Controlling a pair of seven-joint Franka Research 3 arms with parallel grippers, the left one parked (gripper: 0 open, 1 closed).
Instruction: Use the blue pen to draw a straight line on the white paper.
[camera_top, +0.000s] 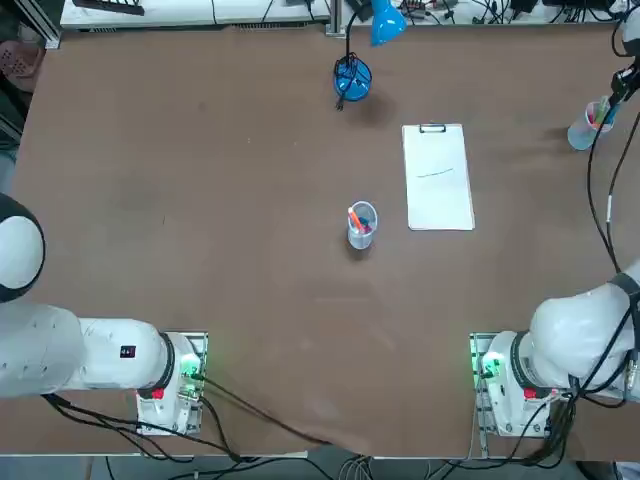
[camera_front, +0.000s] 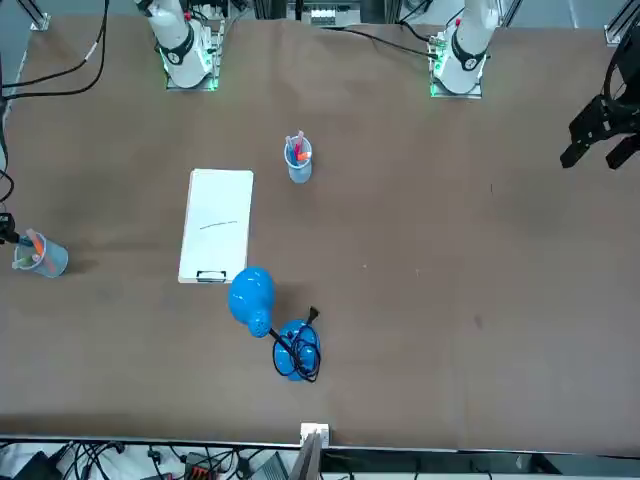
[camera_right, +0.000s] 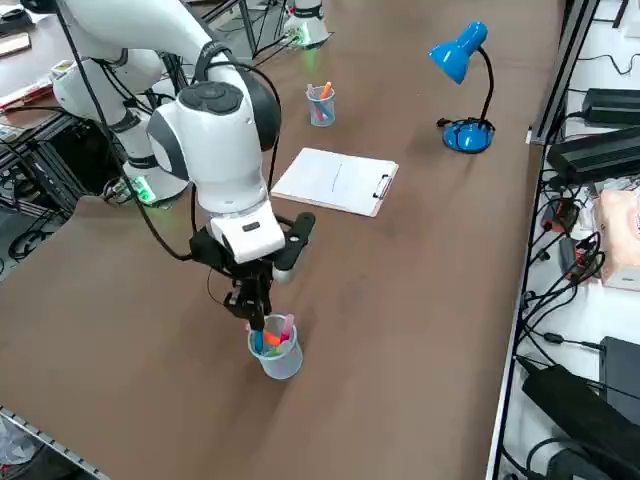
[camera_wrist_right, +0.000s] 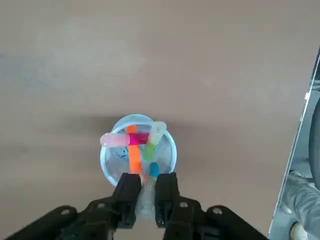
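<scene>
The blue pen (camera_wrist_right: 153, 171) stands in our clear cup (camera_wrist_right: 137, 149) on the table's right side, our right gripper (camera_wrist_right: 146, 186) clamped on its top, so a tilted lift could topple the cup, well apart from the white paper (camera_top: 437, 178).

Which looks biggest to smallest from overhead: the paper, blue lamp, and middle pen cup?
1. white paper
2. blue lamp, though it stands taller, nearer the camera
3. pen cup
</scene>
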